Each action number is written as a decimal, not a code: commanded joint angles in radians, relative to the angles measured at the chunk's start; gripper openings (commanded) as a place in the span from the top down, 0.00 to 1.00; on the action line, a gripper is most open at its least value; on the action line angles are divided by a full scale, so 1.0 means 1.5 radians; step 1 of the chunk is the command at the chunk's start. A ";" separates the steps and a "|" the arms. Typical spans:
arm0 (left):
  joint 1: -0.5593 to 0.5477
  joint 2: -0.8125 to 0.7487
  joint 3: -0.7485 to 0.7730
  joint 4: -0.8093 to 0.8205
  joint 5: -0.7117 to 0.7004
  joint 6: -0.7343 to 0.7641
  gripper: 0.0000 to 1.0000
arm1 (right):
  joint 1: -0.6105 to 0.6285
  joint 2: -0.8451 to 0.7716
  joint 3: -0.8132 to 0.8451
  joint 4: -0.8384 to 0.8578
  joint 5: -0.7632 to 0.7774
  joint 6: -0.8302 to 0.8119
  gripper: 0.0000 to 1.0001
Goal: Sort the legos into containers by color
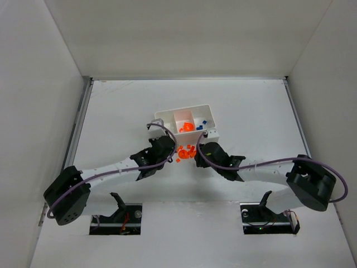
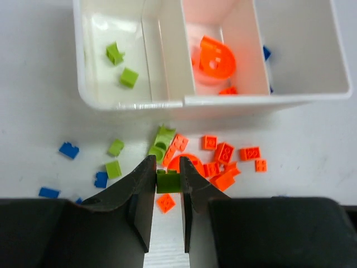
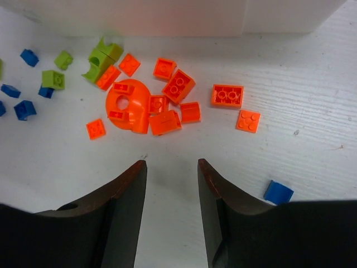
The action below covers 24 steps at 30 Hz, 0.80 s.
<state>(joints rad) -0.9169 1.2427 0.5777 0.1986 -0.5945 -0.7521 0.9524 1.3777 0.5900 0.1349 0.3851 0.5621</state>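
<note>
**Top view.** The white tray [image 1: 165, 116] sits mid-table, slightly askew. The loose legos [image 1: 184, 152] are scattered on the table [image 1: 251, 106] just near of its near wall. Both arms reach toward the scatter, with the left gripper [image 1: 174, 151] at its left edge and the right gripper [image 1: 196, 154] at its right edge.

**Left wrist view.** The left gripper [image 2: 167, 166] has its jaws clamped on a lime green brick [image 2: 168, 182] at the near side of the pile, beside the orange bricks [image 2: 225, 153]. This brick is held clear of the table. Beyond it are the tray's three sections:
- The left compartment [image 2: 100, 33] holds two green bricks [image 2: 129, 77].
- The middle compartment [image 2: 245, 33] holds a large round orange piece [image 2: 215, 58].
- The right compartment [image 2: 301, 44] shows blue bits at its left wall.

Loose blue bricks [image 2: 68, 149] lie to the left.

**Right wrist view.** The right gripper [image 3: 172, 167] hovers with its jaws apart and nothing between them, just near of the orange bricks [image 3: 178, 84]. One blue brick [image 3: 278, 191] lies just beside one jaw.
</note>
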 commanded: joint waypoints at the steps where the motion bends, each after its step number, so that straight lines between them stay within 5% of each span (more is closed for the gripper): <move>1: 0.035 -0.011 0.061 -0.003 0.016 0.041 0.87 | 0.005 0.043 0.034 0.038 0.009 0.008 0.55; 13: 0.175 0.173 0.183 0.077 0.099 0.093 0.84 | 0.000 0.133 0.071 0.047 -0.002 0.002 0.55; 16: 0.187 0.208 0.205 0.074 0.100 0.104 0.76 | -0.009 0.144 0.078 0.049 -0.003 0.006 0.55; 20: 0.186 0.190 0.196 0.079 0.096 0.112 0.64 | -0.012 0.169 0.100 0.041 0.005 -0.001 0.56; 24: 0.166 0.122 0.156 0.076 0.092 0.124 0.65 | -0.019 0.182 0.106 0.046 0.010 0.005 0.57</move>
<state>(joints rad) -0.6445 1.5349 0.8356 0.2749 -0.4500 -0.5987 0.9352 1.6306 0.7139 0.1696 0.3859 0.5674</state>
